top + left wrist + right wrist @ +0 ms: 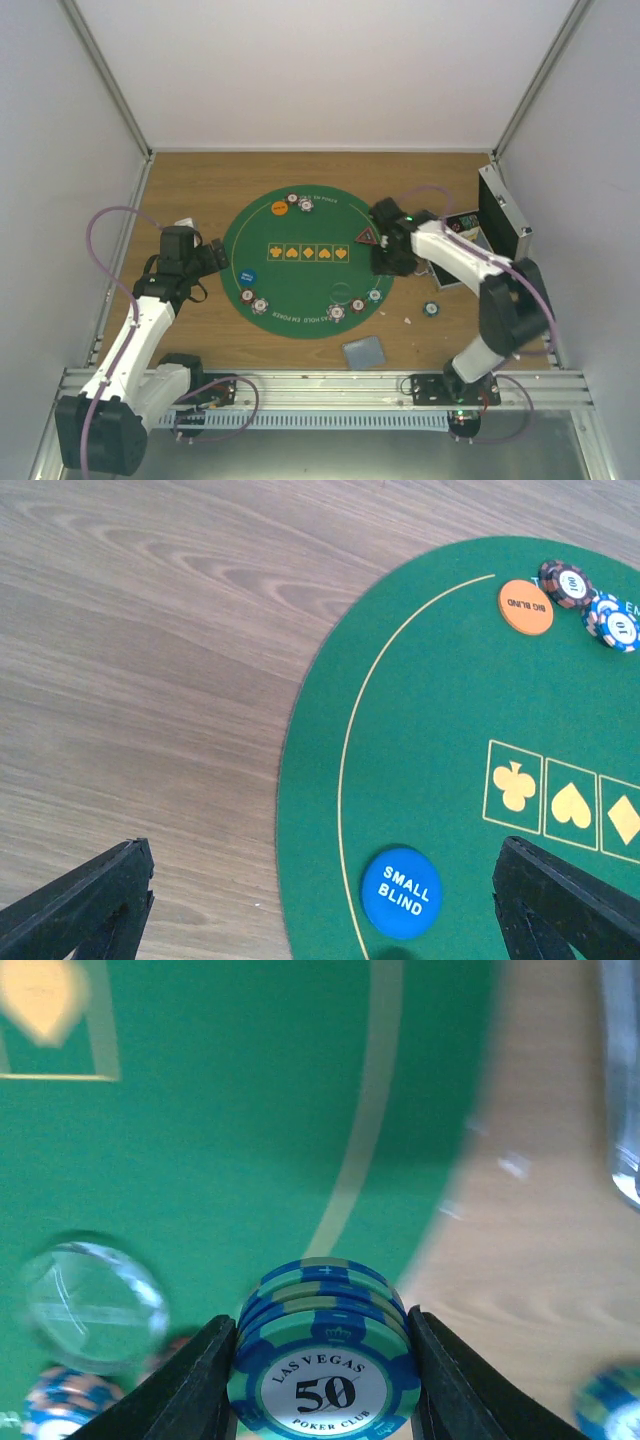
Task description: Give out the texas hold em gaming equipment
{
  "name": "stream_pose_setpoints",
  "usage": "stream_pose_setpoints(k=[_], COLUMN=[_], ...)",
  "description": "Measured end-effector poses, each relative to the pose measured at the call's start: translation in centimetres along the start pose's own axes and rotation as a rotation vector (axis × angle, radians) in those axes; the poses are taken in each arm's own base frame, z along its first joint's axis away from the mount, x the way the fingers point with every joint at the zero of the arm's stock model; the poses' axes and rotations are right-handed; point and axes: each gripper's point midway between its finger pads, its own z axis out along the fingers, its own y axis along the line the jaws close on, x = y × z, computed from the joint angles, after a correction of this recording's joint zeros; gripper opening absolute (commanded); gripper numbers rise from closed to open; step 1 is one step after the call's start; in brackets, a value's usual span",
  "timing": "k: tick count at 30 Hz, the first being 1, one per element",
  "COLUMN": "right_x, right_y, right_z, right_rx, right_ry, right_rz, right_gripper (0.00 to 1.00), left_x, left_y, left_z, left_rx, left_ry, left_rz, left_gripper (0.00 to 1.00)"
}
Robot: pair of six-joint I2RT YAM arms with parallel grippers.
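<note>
My right gripper [320, 1322] is shut on a small stack of teal-and-blue "50" poker chips [325, 1385], held above the right edge of the green mat [220, 1140]. In the top view it [384, 258] sits beside the dark triangular marker [366, 237]. My left gripper [320, 910] is open and empty over the mat's left edge, the blue "SMALL BLIND" disc [400, 893] beyond its fingers. The orange "BIG BLIND" disc [525, 607] and two chip stacks [566, 583] lie at the far rim. More chips [337, 313] line the near rim.
The open silver metal case [500, 215] stands at the right beside the right arm. A loose teal chip [431, 308] and a grey-blue card [365, 351] lie on the wood near the front. A clear round disc [92, 1305] lies on the mat.
</note>
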Motion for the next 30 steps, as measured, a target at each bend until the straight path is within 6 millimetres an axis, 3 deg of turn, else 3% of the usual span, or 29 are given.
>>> stream_pose_setpoints(k=[7,11,14,17,22,30], right_x=[-2.6,-3.2,-1.6,0.6,4.2,9.2], right_y=[13.8,20.3,23.5,25.6,26.9,27.2], right_z=[2.0,3.2,3.8,4.1,4.1,5.0], right_rx=[-0.114,-0.178,-0.207,-0.225,-0.230,-0.232], right_ry=[-0.020,-0.029,-0.016,0.000,0.030,0.096], right_rz=[-0.361,-0.510,-0.605,-0.699,-0.840,-1.010], right_gripper=[0.30,0.30,0.30,0.30,0.30,0.30], left_x=[0.0,0.0,0.0,0.0,-0.1,-0.3], left_y=[0.0,-0.1,-0.1,-0.1,-0.2,-0.7], left_z=[0.0,0.0,0.0,0.0,0.0,0.0], left_rx=[0.001,0.003,0.004,0.005,0.009,0.024], left_ry=[0.001,0.001,0.001,0.000,-0.006,-0.012], left_rz=[0.000,0.000,0.001,0.001,0.002,0.008], left_gripper=[0.94,0.94,0.94,0.94,0.94,0.94])
